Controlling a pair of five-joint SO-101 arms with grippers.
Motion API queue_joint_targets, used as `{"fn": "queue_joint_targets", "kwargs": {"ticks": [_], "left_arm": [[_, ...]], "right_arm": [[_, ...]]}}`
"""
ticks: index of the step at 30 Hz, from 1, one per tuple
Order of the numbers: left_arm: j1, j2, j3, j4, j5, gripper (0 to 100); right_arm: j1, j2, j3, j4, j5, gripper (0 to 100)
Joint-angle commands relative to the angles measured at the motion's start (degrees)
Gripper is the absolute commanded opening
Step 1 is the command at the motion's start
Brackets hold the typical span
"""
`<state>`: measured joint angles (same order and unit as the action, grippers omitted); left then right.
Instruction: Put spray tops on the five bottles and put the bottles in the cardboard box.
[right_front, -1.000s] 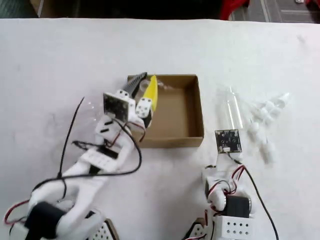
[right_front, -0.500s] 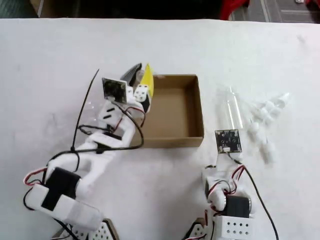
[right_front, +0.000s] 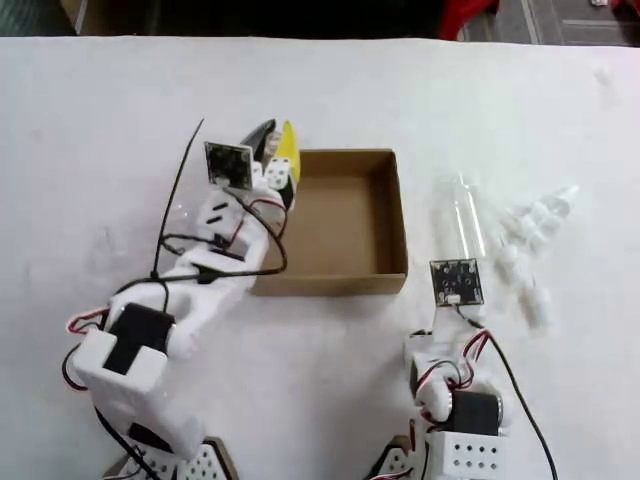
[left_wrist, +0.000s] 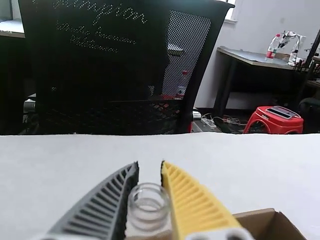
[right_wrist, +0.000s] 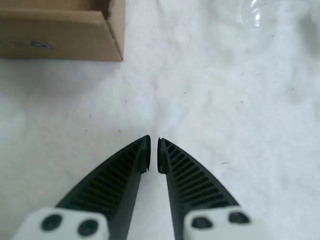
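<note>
nothing is boxed yet: a topless bottle (left_wrist: 148, 204) is clamped in the left fingers (left_wrist: 192, 202) at 10 o'clock of the cardboard box (right_front: 394, 215); the right fingers (right_wrist: 120, 177) are pressed together.

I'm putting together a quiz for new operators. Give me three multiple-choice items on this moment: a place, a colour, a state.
1. Where is the left gripper relative to the cardboard box? A) inside it B) by its far left corner C) beyond its right wall
2. What colours are its fingers? A) both black B) grey and yellow C) both white
3. How is the held clear bottle at its neck? A) open and bare B) fitted with a spray top C) taped shut
Answers: 1 B, the high view shows it at that corner; 2 B, the left wrist view shows one of each; 3 A, the left wrist view shows a bare open rim.
</note>
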<state>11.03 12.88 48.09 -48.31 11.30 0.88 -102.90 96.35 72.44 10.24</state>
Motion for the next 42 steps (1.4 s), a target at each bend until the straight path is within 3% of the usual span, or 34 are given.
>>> {"fn": "queue_joint_targets", "kwargs": {"ticks": [1, 17, 26, 35, 39, 42], "left_arm": [[-1.1, -0.6, -3.0, -1.8, 0.3, 2], [-1.2, -0.6, -2.5, -1.5, 0.3, 3], [-0.7, -0.6, -1.5, 1.8, 0.9, 29], [-0.4, -2.4, -1.0, 1.6, 1.0, 24], [-0.6, -10.1, 1.2, 2.1, 5.4, 24], [-0.5, -17.9, 3.1, 8.0, 5.9, 24]], "right_arm": [[0.5, -0.3, 0.5, 0.3, -0.3, 1.6], [0.5, -0.3, 0.5, 0.3, -0.3, 1.6], [0.5, -0.3, 0.5, 0.3, -0.3, 1.6], [0.5, -0.3, 0.5, 0.3, -0.3, 1.6], [0.5, -0.3, 0.5, 0.3, -0.3, 1.6], [0.5, -0.3, 0.5, 0.3, -0.3, 1.6]]}}
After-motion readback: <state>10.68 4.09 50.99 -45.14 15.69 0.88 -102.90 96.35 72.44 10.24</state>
